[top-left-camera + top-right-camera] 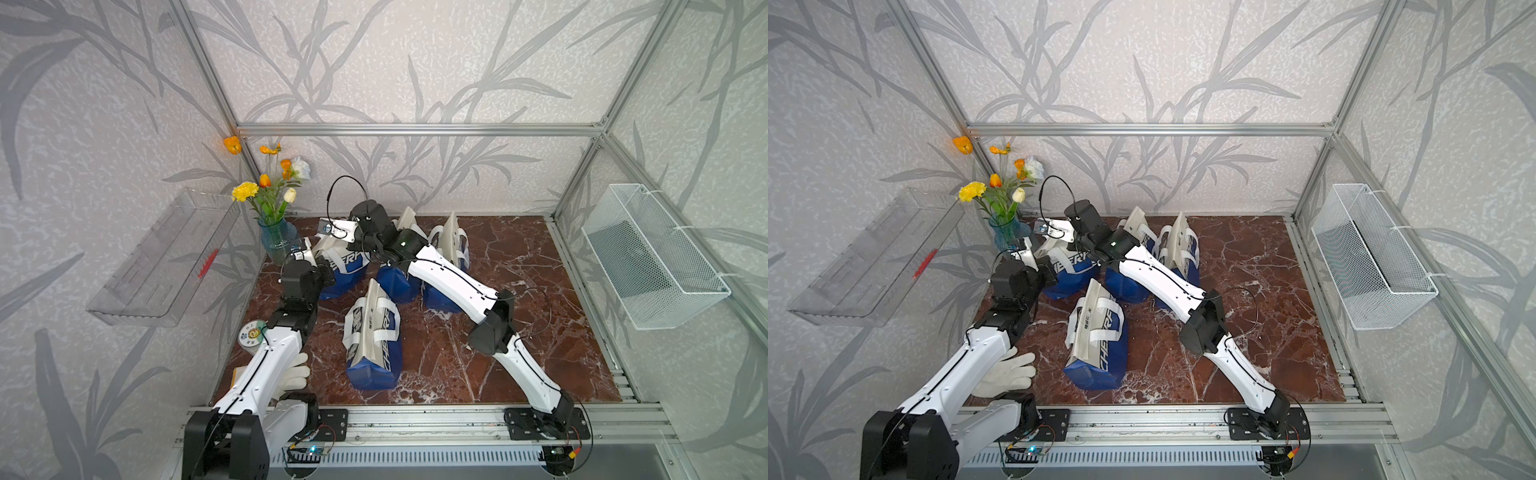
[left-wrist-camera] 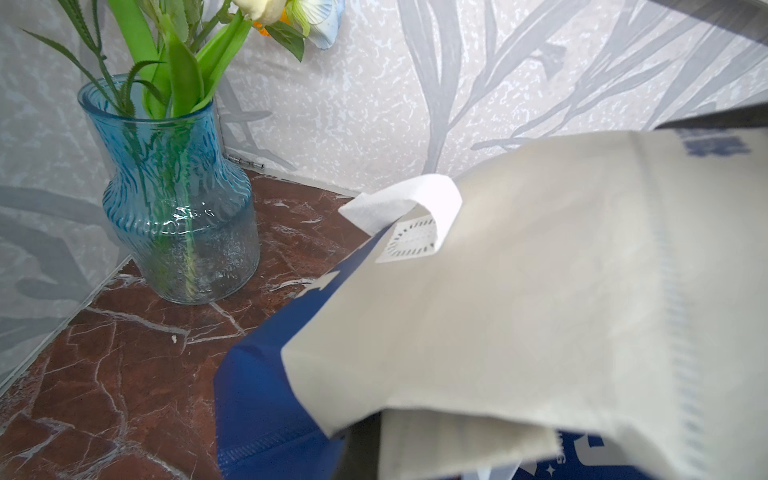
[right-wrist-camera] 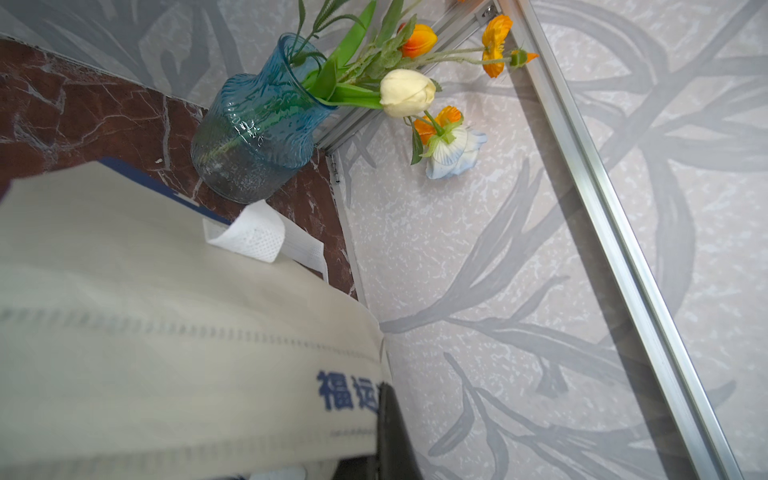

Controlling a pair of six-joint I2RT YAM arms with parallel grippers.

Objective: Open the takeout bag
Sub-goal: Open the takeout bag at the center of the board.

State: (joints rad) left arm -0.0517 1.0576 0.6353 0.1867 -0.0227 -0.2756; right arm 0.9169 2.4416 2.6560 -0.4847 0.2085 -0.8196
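Note:
The takeout bag, blue with a cream top and white handles, stands at the back left of the marble table beside the vase. My left gripper comes at it from the near side and is shut on the cream top edge; one dark finger shows under the cloth. From the far side, my right gripper is shut on the opposite top flap, a dark finger pressed on its printed edge. A white handle loop sticks up.
A blue glass vase with flowers stands close behind the bag in the corner. Three more such bags stand mid-table. A white glove lies front left. A clear shelf and wire basket hang on the side walls.

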